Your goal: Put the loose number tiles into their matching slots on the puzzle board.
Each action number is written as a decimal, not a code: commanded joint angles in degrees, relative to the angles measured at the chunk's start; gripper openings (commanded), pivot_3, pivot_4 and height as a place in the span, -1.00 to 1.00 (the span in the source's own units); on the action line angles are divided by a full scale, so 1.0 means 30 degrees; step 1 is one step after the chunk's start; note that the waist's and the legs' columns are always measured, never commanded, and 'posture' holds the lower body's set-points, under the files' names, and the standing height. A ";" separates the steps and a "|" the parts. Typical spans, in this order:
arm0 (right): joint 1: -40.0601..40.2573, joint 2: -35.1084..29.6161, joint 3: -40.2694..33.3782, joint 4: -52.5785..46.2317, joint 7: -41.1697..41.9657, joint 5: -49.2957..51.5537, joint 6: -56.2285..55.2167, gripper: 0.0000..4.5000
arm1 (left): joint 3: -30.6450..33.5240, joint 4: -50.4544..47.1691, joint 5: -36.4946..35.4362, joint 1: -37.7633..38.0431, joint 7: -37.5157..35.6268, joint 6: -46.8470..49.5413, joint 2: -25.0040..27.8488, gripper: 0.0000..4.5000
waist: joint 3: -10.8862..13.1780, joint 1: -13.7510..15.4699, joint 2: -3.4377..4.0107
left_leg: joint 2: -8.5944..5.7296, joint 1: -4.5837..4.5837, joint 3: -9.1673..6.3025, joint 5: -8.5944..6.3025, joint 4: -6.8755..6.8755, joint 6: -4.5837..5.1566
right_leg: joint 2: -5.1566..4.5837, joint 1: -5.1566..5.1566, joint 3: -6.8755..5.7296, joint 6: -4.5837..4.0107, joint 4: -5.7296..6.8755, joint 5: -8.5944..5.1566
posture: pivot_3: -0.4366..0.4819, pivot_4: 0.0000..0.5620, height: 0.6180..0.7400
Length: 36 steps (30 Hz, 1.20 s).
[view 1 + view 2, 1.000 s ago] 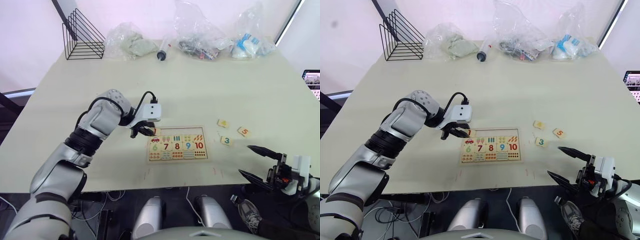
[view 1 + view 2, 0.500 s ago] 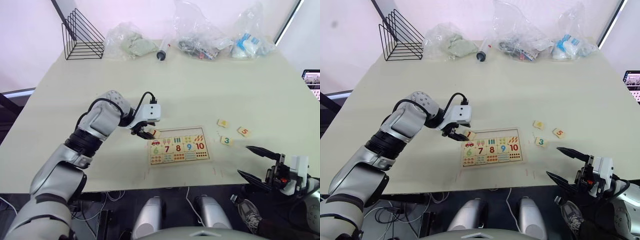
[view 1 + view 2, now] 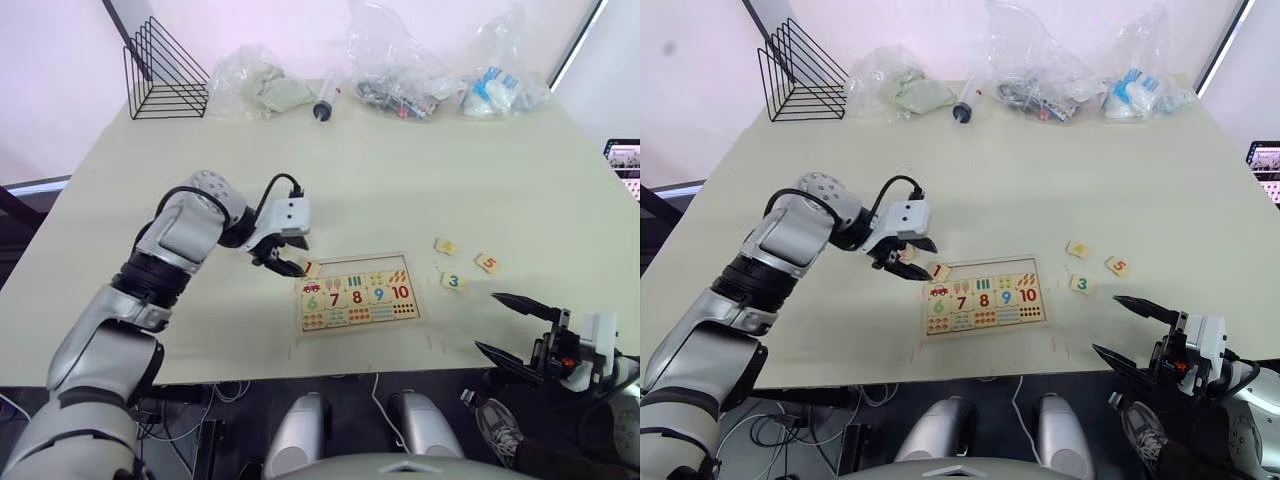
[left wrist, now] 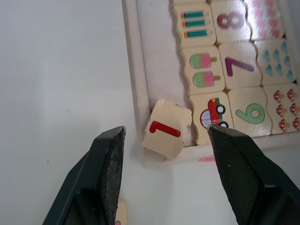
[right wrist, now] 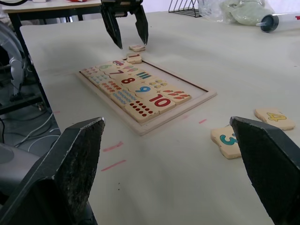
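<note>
Left tool (image 4: 161,136) spread above tile 1 (image 4: 163,132), tilted on puzzle board (image 3: 357,289) rim; right tool (image 3: 512,328) spread.

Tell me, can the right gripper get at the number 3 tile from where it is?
Probably yes. The right gripper hangs open near the table edge, and the 3 tile lies on bare table just ahead, apart from its neighbours.

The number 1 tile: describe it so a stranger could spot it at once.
Find the puzzle board near the table's front edge. At its far-left corner, a pale tile bearing a red 1 sits tilted across the rim, below the open left pincer; the others lie flat.
</note>
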 commanded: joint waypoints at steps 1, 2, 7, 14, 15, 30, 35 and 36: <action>0.0075 -0.0089 -0.0287 -0.0182 0.0043 0.0235 -0.0367 1.00 | 0.1036 0.1141 -0.0418 -0.0300 -0.0062 -0.0768 0.0493 0.31 | 0.0000 -0.0005 0.0000 | -0.0001 0.0000 0.0000 0.0000 0.0000 0.0000 | 0.0000 0.0000 0.0000 0.0000 0.0000 0.0000 | -0.05 -0.47 1.00; 0.0078 -0.0105 -0.0307 -0.0179 0.0047 0.0248 -0.0357 1.00 | 0.1152 0.1557 -0.0447 -0.0328 0.0040 -0.0826 0.0499 0.31 | 0.0000 -0.0006 0.0001 | 0.0000 0.0001 0.0002 0.0000 0.0000 0.0000 | 0.0000 0.0000 0.0000 0.0000 0.0000 0.0000 | -0.05 -0.47 1.00; 0.0029 -0.0175 -0.0342 -0.0152 0.0083 0.0292 -0.0289 1.00 | 0.2138 0.3034 -0.1156 -0.0140 0.0140 -0.1758 0.0298 0.31 | 0.0000 0.0029 -0.0001 | -0.0002 -0.0005 0.0001 0.0000 0.0007 0.0000 | 0.0000 0.0000 -0.0005 0.0001 -0.0001 0.0001 | -0.05 -0.47 1.00; -0.0173 -0.0279 -0.0369 0.0042 0.0183 0.0289 -0.0276 1.00 | 0.3182 0.3829 -0.2199 0.0983 -0.0060 -0.4016 0.0081 0.21 | -0.0003 0.0006 0.0004 | 0.0002 0.0002 -0.0001 0.0000 0.0007 0.0000 | -0.0002 0.0000 -0.0001 0.0000 0.0002 0.0001 | -0.05 -0.47 1.00; -0.0204 -0.0305 -0.0384 0.0084 0.0205 0.0289 -0.0280 1.00 | 0.3225 0.4036 -0.2223 0.1168 -0.0025 -0.4347 0.0048 0.10 | -0.0003 0.0002 0.0004 | 0.0001 0.0002 0.0000 0.0000 0.0006 -0.0001 | -0.0001 -0.0001 0.0001 0.0000 0.0003 0.0001 | -0.05 -0.47 1.00; -0.0217 -0.0425 -0.0454 0.0149 0.0237 0.0346 -0.0309 1.00 | 0.2835 0.5794 -0.1880 0.1408 -0.0104 -0.6933 -0.0617 -0.96 | -0.0001 0.0027 0.0001 | -0.0003 -0.0008 0.0003 0.0000 0.0016 0.0000 | -0.0002 -0.0001 -0.0006 0.0001 0.0003 0.0002 | -0.05 -0.47 1.00; -0.0211 -0.0420 -0.0453 0.0121 0.0215 0.0360 -0.0287 1.00 | 0.2771 0.6045 -0.1670 0.1233 -0.0092 -0.7220 -0.0884 -0.96 | -0.0001 0.0030 0.0000 | -0.0002 -0.0008 0.0002 0.0000 0.0016 0.0000 | -0.0001 -0.0001 -0.0007 0.0002 0.0004 0.0002 | -0.05 -0.47 1.00; -0.0199 -0.0418 -0.0455 0.0110 0.0207 0.0358 -0.0289 1.00 | 0.2763 0.6154 -0.1563 0.1191 -0.0013 -0.7406 -0.0907 -0.96 | -0.0001 0.0016 0.0001 | -0.0002 -0.0008 0.0002 0.0000 0.0016 0.0000 | -0.0001 -0.0001 -0.0007 0.0001 0.0004 0.0002 | -0.05 -0.47 1.00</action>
